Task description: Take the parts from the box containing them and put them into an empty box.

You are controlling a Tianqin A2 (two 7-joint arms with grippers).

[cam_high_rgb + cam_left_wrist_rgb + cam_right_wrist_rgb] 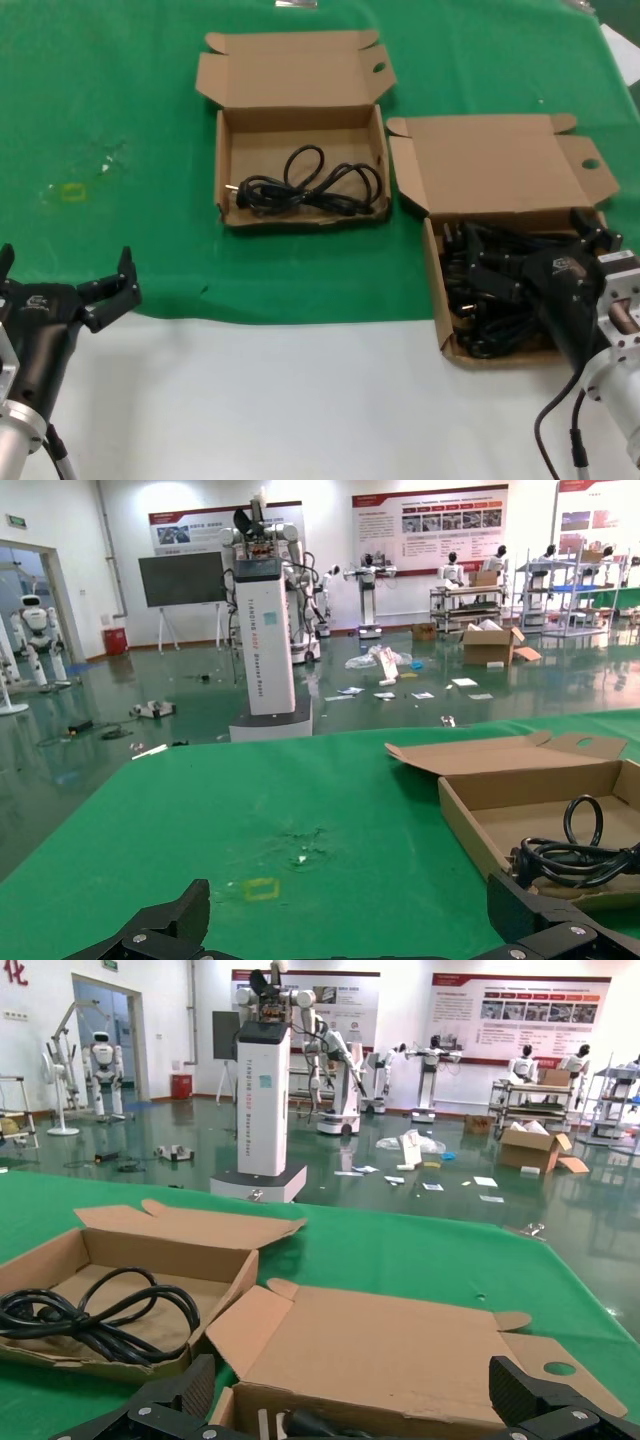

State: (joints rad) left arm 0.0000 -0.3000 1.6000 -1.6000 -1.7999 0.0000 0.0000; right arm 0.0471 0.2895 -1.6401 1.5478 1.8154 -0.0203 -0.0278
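My right pincer [590, 240] hangs wide apart over the full box [440, 290] to grab a cord [480, 275]; my left pincer [70, 275] waits apart

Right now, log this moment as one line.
right gripper open over full box | left gripper open, idle near edge | one cord in far box

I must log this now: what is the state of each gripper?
Left gripper: open, holding nothing, at the table's near left edge.
Right gripper: open, holding nothing, over the cords in the right box.
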